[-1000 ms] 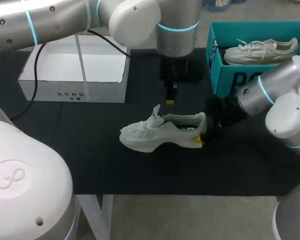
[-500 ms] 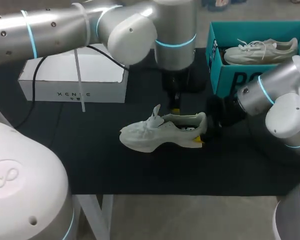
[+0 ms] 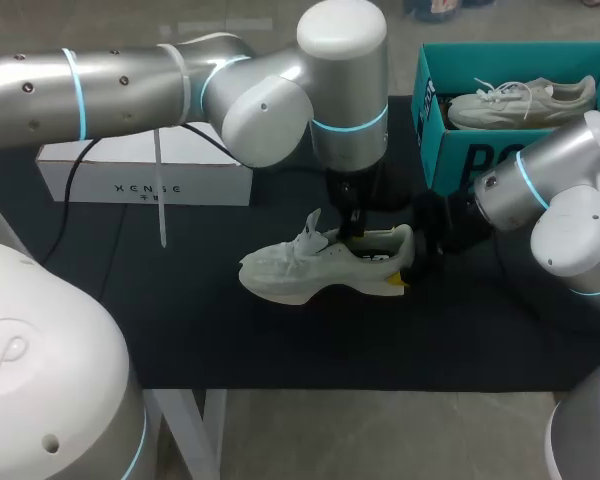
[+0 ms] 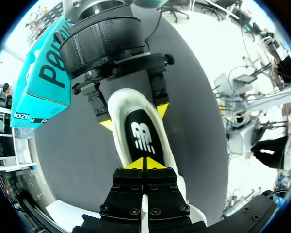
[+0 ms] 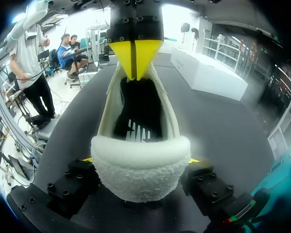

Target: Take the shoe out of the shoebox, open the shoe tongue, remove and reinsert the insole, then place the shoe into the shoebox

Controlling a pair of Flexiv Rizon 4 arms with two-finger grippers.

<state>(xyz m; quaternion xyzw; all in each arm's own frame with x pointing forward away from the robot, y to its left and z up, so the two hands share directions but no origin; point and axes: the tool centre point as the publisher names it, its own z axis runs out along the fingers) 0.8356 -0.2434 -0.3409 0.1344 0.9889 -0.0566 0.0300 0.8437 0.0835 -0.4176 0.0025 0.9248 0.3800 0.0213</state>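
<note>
Left arm (image 3: 160, 80) comes in from the table's left edge, runs along the far side, then bends so the wrist points pretty much straight down near the middle. The left gripper (image 4: 145, 164) has its yellow tips pressed together. Right arm (image 3: 555, 200) sits low by the right edge, and the right gripper (image 4: 135, 118) pinches the heel of the shoe (image 3: 280, 272), one finger each side.

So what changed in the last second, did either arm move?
The left tool came down to right over the shoe's opening, with its tips shut together just above the insole. Nothing was visibly grabbed or let go. The right tool stayed clamped on the shoe's heel. The shoe, the shoebox and the second shoe inside it did not move.
</note>
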